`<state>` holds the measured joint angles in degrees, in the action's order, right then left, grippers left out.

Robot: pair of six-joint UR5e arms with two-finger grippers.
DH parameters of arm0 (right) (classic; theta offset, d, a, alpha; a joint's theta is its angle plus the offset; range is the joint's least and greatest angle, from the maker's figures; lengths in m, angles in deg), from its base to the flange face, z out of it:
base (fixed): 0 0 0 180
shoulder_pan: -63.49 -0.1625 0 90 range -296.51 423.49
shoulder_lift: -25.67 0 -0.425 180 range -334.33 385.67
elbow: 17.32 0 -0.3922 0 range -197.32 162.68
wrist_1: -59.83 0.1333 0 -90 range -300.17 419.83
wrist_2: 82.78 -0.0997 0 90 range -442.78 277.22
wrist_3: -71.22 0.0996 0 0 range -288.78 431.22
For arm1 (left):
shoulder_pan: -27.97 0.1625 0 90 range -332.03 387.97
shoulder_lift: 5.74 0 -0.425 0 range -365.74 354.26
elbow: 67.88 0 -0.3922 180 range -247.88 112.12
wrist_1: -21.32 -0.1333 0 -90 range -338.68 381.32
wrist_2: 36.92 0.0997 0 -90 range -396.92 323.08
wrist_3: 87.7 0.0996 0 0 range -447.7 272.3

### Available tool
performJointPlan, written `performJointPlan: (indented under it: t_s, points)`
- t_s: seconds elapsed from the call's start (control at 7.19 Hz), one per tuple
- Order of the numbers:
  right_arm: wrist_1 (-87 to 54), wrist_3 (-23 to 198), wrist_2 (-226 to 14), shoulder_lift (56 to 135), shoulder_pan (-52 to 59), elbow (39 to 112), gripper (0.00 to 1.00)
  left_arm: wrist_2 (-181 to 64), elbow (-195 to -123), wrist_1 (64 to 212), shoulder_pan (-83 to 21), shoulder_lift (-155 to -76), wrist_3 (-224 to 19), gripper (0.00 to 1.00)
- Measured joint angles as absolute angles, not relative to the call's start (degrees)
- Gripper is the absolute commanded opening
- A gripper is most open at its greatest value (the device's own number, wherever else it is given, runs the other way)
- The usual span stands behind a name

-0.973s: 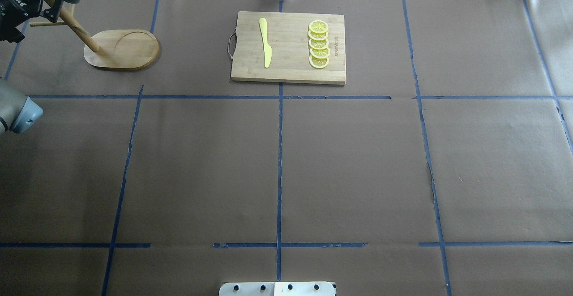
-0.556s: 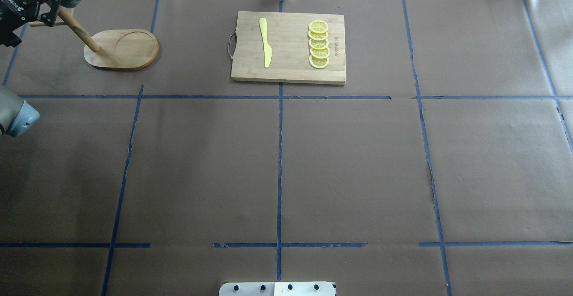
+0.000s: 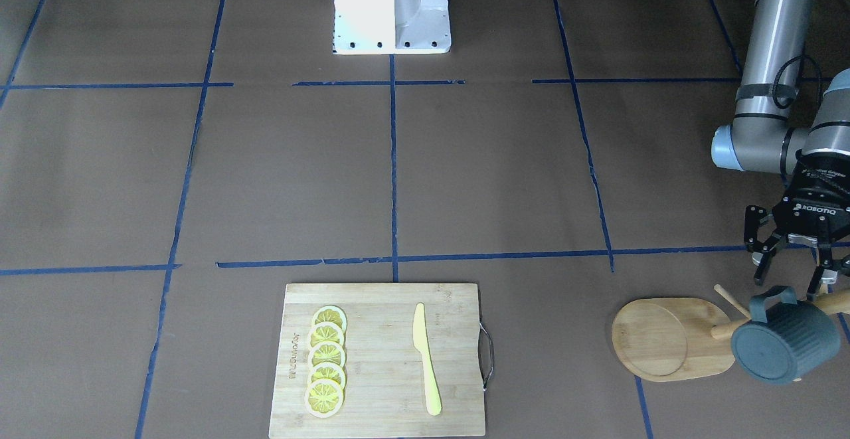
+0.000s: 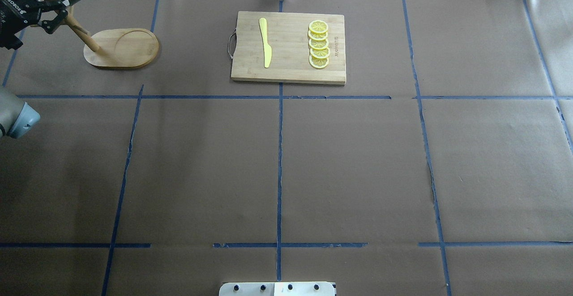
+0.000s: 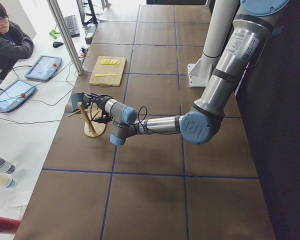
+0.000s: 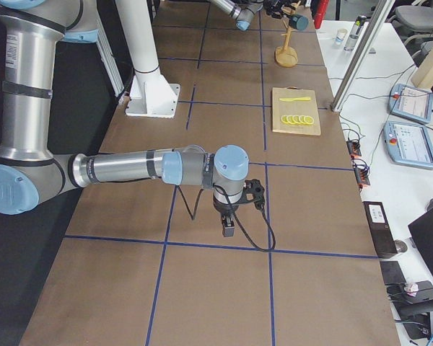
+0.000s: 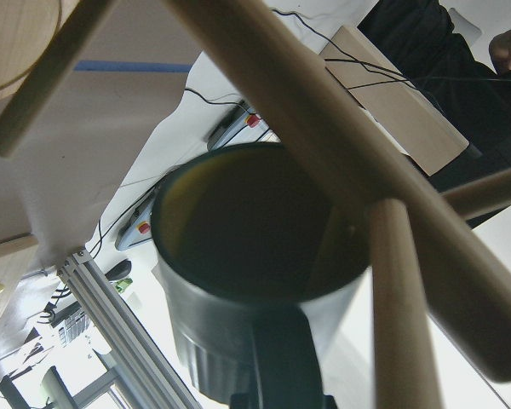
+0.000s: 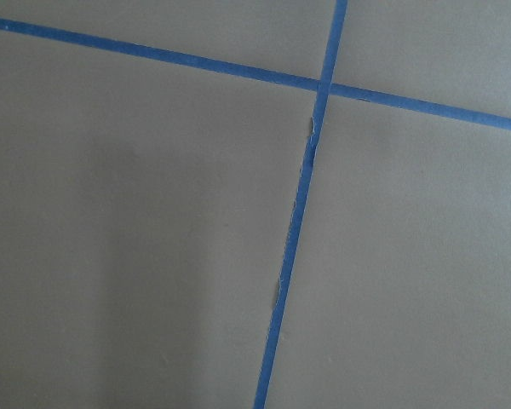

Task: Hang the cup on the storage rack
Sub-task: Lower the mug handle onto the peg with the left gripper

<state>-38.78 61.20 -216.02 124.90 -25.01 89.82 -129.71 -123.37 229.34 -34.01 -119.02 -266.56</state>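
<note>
Paper-covered table [image 3: 465,180] with a taped grid. The rack [image 3: 654,343] stands at the robot's far-left corner. The cup [image 3: 783,346] lies on its side against the pole, handle toward the left gripper [image 3: 789,282], apparently carried by a peg, though the hooking itself is hidden. The jaws stand partly open at the handle and clamp nothing, a posture consistent with release. The right gripper [image 6: 231,225] hangs low over the table, well apart; its jaws cannot be judged.
</note>
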Motion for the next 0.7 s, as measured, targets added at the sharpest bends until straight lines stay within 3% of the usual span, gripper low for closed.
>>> performJointPlan:
  t_s: [0.42,0.7]
  points:
    - [-38.8,61.2,-216.1,125.0,-25.0,89.8,1.00,-130.7,-124.6,229.2,-34.0,-119.0,-266.5,1.00]
    - [-38.8,61.4,-216.2,125.0,-25.0,90.1,1.00,-133.8,-129.7,229.1,-34.5,-117.0,-264.4,1.00]
